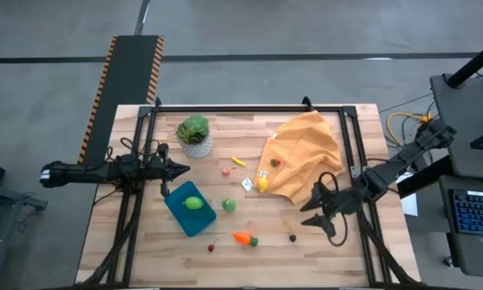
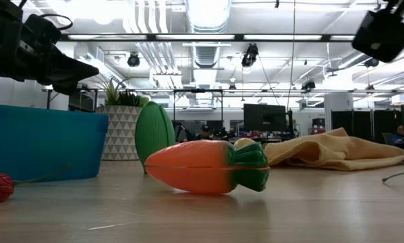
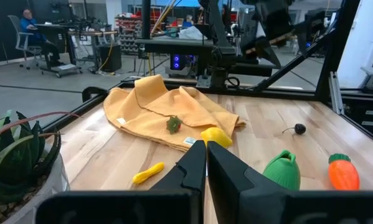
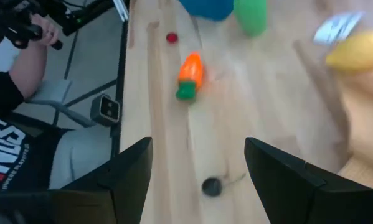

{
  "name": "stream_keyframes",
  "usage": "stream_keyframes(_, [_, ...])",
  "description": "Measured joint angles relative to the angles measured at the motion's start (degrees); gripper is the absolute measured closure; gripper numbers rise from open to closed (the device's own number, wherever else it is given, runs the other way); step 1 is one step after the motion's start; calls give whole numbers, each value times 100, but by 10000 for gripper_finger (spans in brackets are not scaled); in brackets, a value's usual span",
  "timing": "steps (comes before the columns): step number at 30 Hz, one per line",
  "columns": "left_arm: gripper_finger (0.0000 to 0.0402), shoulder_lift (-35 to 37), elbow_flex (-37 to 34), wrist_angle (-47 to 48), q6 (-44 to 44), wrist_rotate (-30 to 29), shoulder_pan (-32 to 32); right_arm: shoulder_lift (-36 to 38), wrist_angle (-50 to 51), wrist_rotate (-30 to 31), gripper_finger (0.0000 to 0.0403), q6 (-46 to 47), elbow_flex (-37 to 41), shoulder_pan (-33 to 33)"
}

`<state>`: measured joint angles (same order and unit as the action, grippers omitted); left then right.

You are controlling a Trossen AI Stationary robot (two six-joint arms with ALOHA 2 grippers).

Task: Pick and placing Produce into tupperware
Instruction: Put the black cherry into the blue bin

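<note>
The teal tupperware (image 1: 201, 219) sits near the table's middle left, with a lime-green fruit (image 1: 193, 203) inside. Loose produce lies around it: a green piece (image 1: 228, 205), an orange carrot (image 1: 243, 238) (image 2: 208, 167) (image 4: 190, 73), a red cherry (image 1: 211, 246), a dark small fruit (image 1: 292, 237) (image 4: 211, 185), a yellow pepper (image 1: 238, 161) (image 3: 148, 172), a small red piece (image 1: 226, 171) and a yellow lemon (image 1: 262, 184) (image 3: 216, 135) at the cloth's edge. My left gripper (image 1: 179, 169) (image 3: 205, 163) is shut and empty, just beyond the tupperware's far edge. My right gripper (image 1: 316, 211) (image 4: 198, 146) is open, hovering right of the dark fruit.
An orange cloth (image 1: 301, 157) (image 3: 161, 109) lies crumpled at the far right, with a small red-green piece (image 1: 275, 162) on it. A potted plant (image 1: 194, 135) stands at the far left of centre. A black frame borders the table. A seated person (image 4: 24, 124) is beyond the near edge.
</note>
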<state>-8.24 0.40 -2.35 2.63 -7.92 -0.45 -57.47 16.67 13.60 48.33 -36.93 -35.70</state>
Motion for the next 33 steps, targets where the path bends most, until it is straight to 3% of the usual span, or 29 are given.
stream_keyframes(10, [402, -36, 0, 0, 0, -1, 1, -1091, -76, 10, 156, 2094, -52, -566])
stream_keyframes(16, [402, -45, 0, 2, 0, 0, -1, -1900, 131, 43, 156, 3054, -724, -603])
stream_keyframes(19, [402, -47, 0, 0, 0, -1, 0, -2367, 808, 31, 156, 3293, -1375, -603])
stream_keyframes(27, [402, -51, 0, 0, 0, -2, -1, -3760, 3753, 11, 156, 4313, -3436, -590])
stream_keyframes(33, [402, -51, 0, 1, 0, -2, 1, -4738, 4339, -2, 156, 4622, -4437, -590])
